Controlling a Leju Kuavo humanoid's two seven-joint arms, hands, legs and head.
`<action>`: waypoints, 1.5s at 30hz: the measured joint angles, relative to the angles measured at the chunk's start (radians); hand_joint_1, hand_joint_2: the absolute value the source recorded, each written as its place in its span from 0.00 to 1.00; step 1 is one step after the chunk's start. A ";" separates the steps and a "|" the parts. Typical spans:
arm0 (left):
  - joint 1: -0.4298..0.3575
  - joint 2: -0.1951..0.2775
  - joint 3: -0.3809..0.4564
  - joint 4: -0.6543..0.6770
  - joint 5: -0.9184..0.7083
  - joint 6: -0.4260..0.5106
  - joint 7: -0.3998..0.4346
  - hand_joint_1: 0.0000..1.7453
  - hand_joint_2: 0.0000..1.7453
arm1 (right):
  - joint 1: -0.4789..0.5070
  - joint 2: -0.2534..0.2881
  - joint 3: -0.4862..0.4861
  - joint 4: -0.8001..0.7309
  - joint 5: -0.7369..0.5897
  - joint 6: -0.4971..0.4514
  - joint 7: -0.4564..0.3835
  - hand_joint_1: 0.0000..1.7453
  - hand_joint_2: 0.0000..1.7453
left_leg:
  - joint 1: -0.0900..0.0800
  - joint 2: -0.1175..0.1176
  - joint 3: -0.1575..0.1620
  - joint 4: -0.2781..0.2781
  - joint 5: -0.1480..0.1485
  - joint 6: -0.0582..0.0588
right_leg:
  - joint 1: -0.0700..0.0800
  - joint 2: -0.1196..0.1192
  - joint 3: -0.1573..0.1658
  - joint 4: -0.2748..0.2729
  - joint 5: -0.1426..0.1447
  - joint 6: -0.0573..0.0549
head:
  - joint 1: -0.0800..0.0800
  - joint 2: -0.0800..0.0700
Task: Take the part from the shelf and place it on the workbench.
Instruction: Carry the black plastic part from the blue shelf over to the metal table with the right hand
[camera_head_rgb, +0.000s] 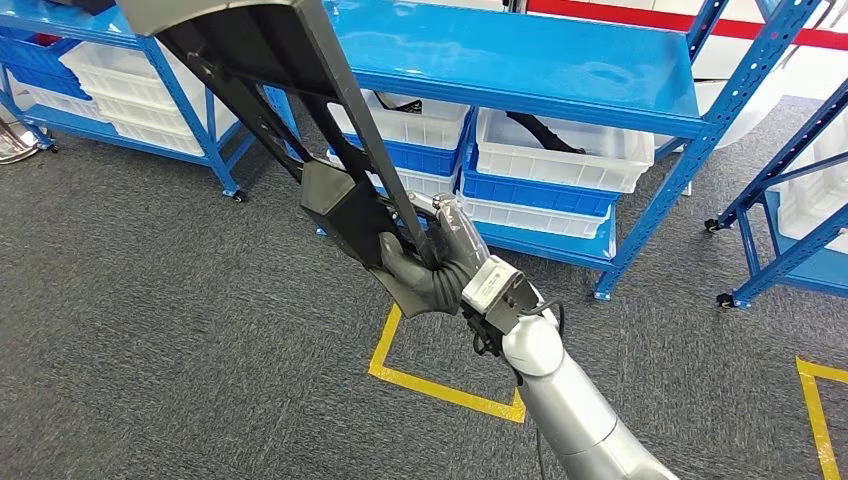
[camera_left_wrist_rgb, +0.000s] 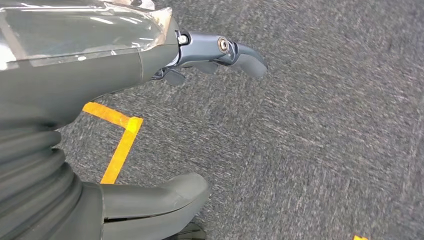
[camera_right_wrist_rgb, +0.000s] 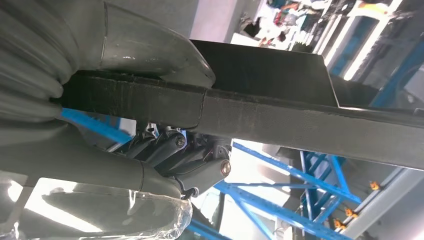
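The part (camera_head_rgb: 290, 110) is a long black bar assembly with a dark box-shaped block partway along it. My right hand (camera_head_rgb: 435, 262) grips it near its lower end and holds it up in the air, slanting away to the upper left across the blue shelf (camera_head_rgb: 520, 60). In the right wrist view the same black part (camera_right_wrist_rgb: 280, 117) runs through my right hand (camera_right_wrist_rgb: 150, 125), thumb on one side, fingers curled on the other. My left hand (camera_left_wrist_rgb: 150, 125) hangs over the grey carpet with its fingers apart and nothing in it.
The blue shelf holds white bins (camera_head_rgb: 560, 150) on its lower levels. Another blue rack (camera_head_rgb: 800, 180) stands at the right and one more (camera_head_rgb: 120, 90) at the left. Yellow floor tape (camera_head_rgb: 440, 385) marks the grey carpet below my right arm.
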 joint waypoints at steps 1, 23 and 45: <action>-0.002 0.000 0.000 0.000 -0.003 0.000 0.003 0.00 1.00 | -0.001 0.000 0.000 0.002 -0.003 0.000 -0.002 1.00 1.00 | -0.001 0.020 -0.029 0.067 -0.037 -0.004 | 0.002 -0.009 -0.001 0.000 0.000 -0.004 | -0.001 0.000; 0.003 -0.010 0.000 0.002 -0.040 0.009 0.017 0.00 1.00 | 0.067 -0.015 -0.001 -0.004 0.013 -0.015 -0.015 1.00 1.00 | -0.005 -0.041 0.063 -0.082 0.032 0.046 | 0.006 0.026 -0.043 0.081 -0.036 0.045 | 0.006 0.000; -0.016 0.004 -0.009 0.006 -0.092 0.003 0.059 0.00 1.00 | 0.092 -0.026 -0.002 -0.014 0.019 -0.050 -0.041 1.00 1.00 | -0.011 0.055 0.065 -0.085 0.029 0.048 | 0.023 -0.066 -0.028 0.059 -0.042 0.018 | 0.003 0.000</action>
